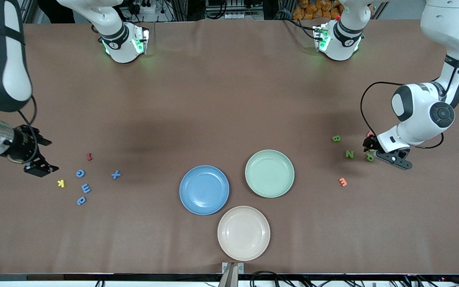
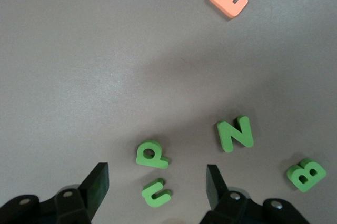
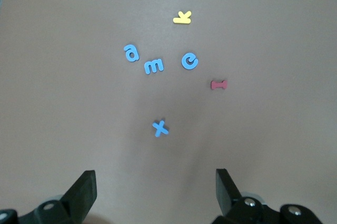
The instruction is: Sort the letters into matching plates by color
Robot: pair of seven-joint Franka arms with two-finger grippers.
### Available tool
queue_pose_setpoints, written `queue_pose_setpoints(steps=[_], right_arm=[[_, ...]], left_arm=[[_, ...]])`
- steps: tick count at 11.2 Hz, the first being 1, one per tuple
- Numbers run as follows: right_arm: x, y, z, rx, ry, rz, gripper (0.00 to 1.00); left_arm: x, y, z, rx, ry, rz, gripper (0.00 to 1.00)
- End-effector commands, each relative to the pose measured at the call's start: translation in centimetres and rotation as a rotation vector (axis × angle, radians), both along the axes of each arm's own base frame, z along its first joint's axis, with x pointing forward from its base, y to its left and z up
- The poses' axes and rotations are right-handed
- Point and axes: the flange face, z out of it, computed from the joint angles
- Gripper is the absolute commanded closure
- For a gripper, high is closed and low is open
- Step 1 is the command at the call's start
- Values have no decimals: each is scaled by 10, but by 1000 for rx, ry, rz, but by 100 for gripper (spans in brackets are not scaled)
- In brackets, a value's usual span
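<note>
Brown paper covers the worktop (image 1: 229,99). Three plates lie near its middle: the blue plate (image 1: 204,190), the green plate (image 1: 269,173) just beside it toward the left arm's end, and the cream plate (image 1: 244,233) nearest the front camera. All three are empty.

Four blue letters lie toward the right arm's end: the blue x (image 1: 116,174), the blue e (image 1: 80,173), the blue m (image 1: 85,188) and the blue a (image 1: 81,200). A yellow k (image 1: 61,183) and a dark red letter (image 1: 89,156) lie among them.

Four green letters lie toward the left arm's end: the green B (image 1: 336,138), the green N (image 1: 349,154), the green P (image 2: 151,154) and a small green letter (image 2: 156,192). An orange E (image 1: 342,181) lies nearer the front camera than these.

Left pincer (image 2: 156,187): low over the small green letter, fingers apart on either side of it and not touching it.

Right pincer (image 3: 155,192): over bare worktop beside the blue letters, fingers wide apart, holding nothing.
</note>
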Motion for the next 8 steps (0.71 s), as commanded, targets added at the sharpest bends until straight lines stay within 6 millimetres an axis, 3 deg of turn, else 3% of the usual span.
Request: queue_pose_setpoints(steps=[1, 4, 8], right_arm=[[7, 8, -47, -1, -12, -248, 0], [19, 22, -93, -11, -47, -393, 0], [21, 37, -159, -13, -45, -404, 0]], left_arm=[[5, 3, -12, -3, -22, -27, 19], [5, 2, -23, -3, -25, -28, 22], [4, 4, -32, -1, -31, -36, 25]])
